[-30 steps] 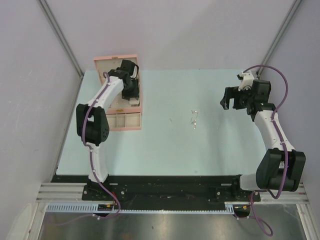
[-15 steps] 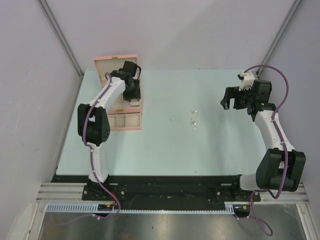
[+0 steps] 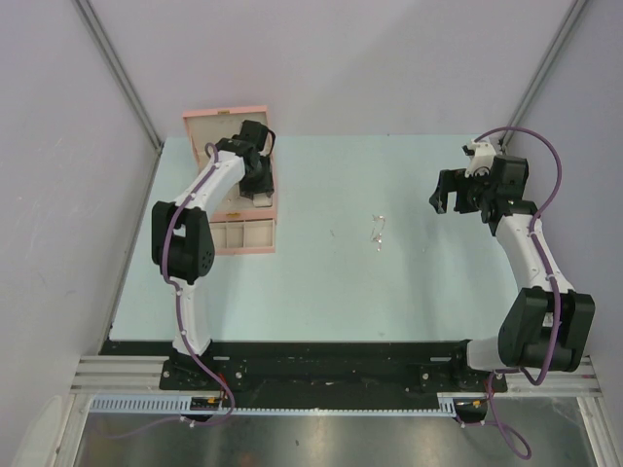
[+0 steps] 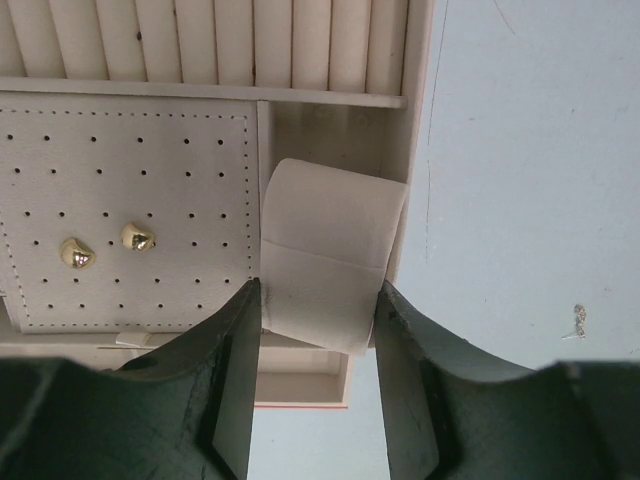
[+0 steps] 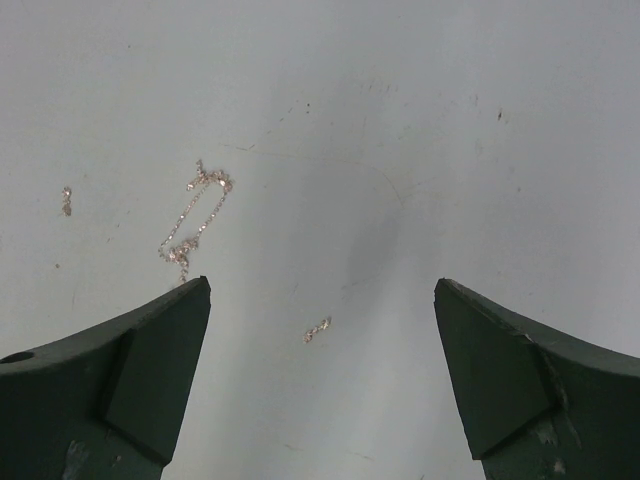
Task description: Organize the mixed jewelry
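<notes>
The mixed jewelry (image 3: 378, 232) lies loose on the pale blue table, mid-right of centre. The right wrist view shows it as a thin chain (image 5: 195, 215), a tiny bit (image 5: 317, 329) below it and another speck (image 5: 66, 200) at the left. My right gripper (image 3: 445, 199) hangs open above the table right of these pieces, its jaws wide apart with nothing between them (image 5: 322, 285). My left gripper (image 3: 258, 193) is over the open pink box (image 3: 234, 238), shut on a cream cushion roll (image 4: 330, 250) that sits tilted between its fingers.
Inside the box are a perforated cream pad (image 4: 130, 150) bearing two gold studs (image 4: 78, 253), ribbed ring slots (image 4: 200, 40) and small compartments (image 3: 243, 235). Its lid (image 3: 219, 126) stands up at the back. One tiny piece (image 4: 578, 320) lies on the table right of the box.
The left arm has stayed in place over the box, still on the cushion. The right arm has not moved.
</notes>
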Motion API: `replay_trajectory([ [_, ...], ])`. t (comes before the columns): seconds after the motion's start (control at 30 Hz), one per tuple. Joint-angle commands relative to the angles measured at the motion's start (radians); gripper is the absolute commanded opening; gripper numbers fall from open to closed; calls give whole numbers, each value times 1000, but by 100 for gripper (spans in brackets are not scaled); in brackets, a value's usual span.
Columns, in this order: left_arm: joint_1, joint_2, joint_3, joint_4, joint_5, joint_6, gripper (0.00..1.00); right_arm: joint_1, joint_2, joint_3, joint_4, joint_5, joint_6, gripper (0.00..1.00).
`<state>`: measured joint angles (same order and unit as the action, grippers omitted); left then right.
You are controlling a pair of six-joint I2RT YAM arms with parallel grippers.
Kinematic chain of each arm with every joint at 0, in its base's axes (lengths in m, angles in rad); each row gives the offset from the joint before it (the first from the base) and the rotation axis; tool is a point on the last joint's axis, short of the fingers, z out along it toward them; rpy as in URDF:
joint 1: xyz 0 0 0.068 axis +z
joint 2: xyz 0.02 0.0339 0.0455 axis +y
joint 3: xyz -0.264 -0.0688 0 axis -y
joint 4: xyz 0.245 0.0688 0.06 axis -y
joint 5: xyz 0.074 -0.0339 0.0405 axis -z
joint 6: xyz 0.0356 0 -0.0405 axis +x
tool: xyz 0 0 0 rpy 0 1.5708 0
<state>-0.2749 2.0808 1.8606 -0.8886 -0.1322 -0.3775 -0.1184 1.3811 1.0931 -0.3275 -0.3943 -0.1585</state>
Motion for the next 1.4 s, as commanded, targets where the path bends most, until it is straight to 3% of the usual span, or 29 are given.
replay_trajectory([
  [0.0,-4,12,5,-24,-29,-40,0,-6,1,13,11,-11,-10,100],
  [0.3,-4,31,25,-26,-52,-46,5,-6,1,14,11,-9,-12,100],
  [0.43,-6,41,41,-26,-32,-35,21,-6,6,14,11,-9,-12,100],
  [0.7,-6,35,51,-15,17,-2,31,-6,9,16,11,-9,-12,100],
  [0.93,-7,12,58,-13,8,29,57,-6,6,14,11,-12,-13,100],
  [1.2,-7,-24,60,-9,6,49,67,-7,-2,13,11,-14,-13,100],
  [1.37,-7,-47,60,-6,11,63,68,-9,-4,13,10,-17,-13,100],
])
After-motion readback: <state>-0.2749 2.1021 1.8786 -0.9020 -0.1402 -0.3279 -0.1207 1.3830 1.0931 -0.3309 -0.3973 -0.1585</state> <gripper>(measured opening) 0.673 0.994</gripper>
